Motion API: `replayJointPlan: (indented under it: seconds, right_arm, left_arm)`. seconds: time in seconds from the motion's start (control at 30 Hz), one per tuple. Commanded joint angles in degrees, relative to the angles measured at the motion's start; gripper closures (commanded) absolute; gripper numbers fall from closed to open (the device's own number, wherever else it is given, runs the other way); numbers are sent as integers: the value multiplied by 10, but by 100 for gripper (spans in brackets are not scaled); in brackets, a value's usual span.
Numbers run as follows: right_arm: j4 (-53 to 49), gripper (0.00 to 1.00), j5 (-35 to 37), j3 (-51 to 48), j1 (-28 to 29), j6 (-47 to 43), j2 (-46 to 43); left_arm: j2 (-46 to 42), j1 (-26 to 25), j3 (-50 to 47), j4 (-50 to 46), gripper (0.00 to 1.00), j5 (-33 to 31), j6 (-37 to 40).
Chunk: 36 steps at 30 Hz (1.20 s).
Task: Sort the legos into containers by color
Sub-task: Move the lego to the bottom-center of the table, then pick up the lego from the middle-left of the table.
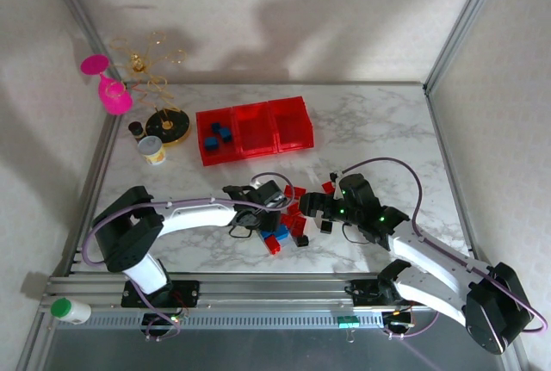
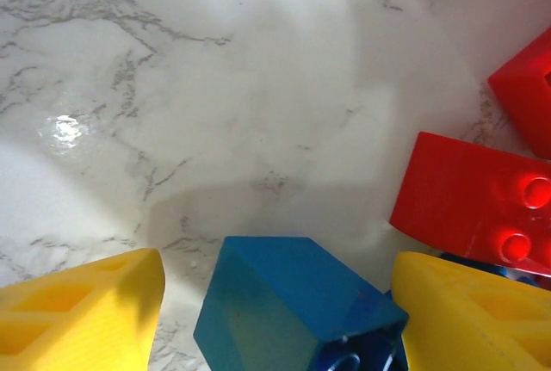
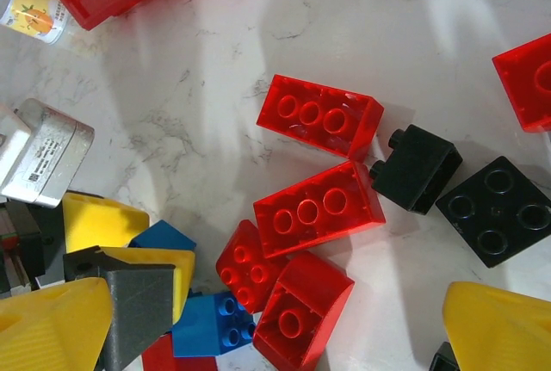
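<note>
Blue brick [image 2: 293,311] lies tilted between the yellow fingers [image 2: 77,311] of the left hand [image 2: 277,298]. The fingers are apart: a strip of desk [image 2: 258,87] shows between one finger and the brick, so it is not clamped. A red oblong brick [image 2: 469,199] lies just beside the other finger.

Right hand [image 3: 275,302] is spread wide and holds nothing. It is over the pile, with red bricks [image 3: 318,207] forward of its fingers and black bricks [image 3: 492,210] next to them.

Three joined red bins [image 1: 254,130] stand well beyond both hands. The leftmost holds blue bricks [image 1: 217,134].
</note>
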Motion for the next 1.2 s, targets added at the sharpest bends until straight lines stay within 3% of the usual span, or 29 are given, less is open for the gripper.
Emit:
replayJointPlan:
  seconds: [0.0, 0.5, 0.97, 1.17]
  right_arm:
    - [1, 1, 4, -1, -3, 2, 4]
    - [13, 1, 2, 8, -3, 0, 26]
    - [17, 1, 2, 10, -3, 1, 19]
    - [26, 1, -4, 26, -3, -2, 19]
  left_arm:
    - [-16, 12, -25, -18, 32, -27, 6]
    - [-49, 40, -59, 0, 44, -25, 4]
    - [-52, 48, -41, 5, 66, -29, 13]
    - [-89, 71, -22, -20, 68, -48, 20]
